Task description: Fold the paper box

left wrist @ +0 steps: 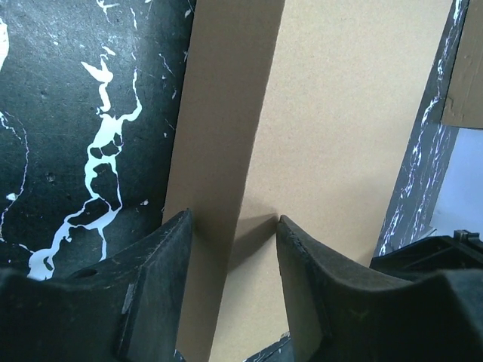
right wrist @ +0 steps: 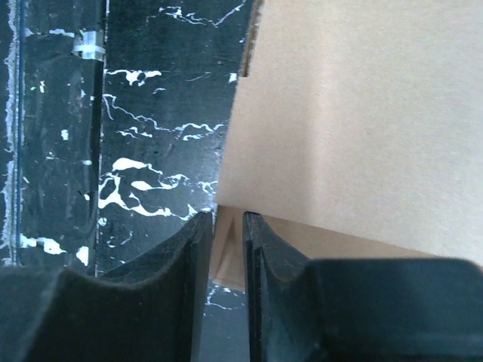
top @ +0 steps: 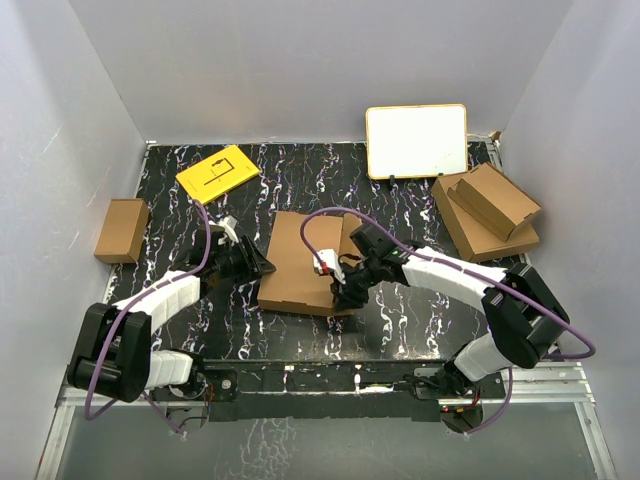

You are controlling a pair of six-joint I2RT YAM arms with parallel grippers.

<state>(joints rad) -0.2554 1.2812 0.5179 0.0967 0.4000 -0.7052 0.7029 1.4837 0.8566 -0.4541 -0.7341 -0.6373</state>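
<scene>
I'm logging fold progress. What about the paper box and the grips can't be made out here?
- Top view: the near right corner of the paper box, covered by the right gripper.
- Left wrist view: whether the left gripper presses the box's side wall; its jaws straddle it, contact unclear.
- Right wrist view: most of the box, cut off by the frame's top and right edges.

The paper box (top: 300, 262) lies mid-table (top: 420, 330). A small box (top: 121, 230) is at the left edge, a flat card (top: 218, 172) near the far left corner. An upright board (top: 416, 141) is at the far edge, and stacked boxes (top: 485, 212) lie before it, by the right edge.
</scene>
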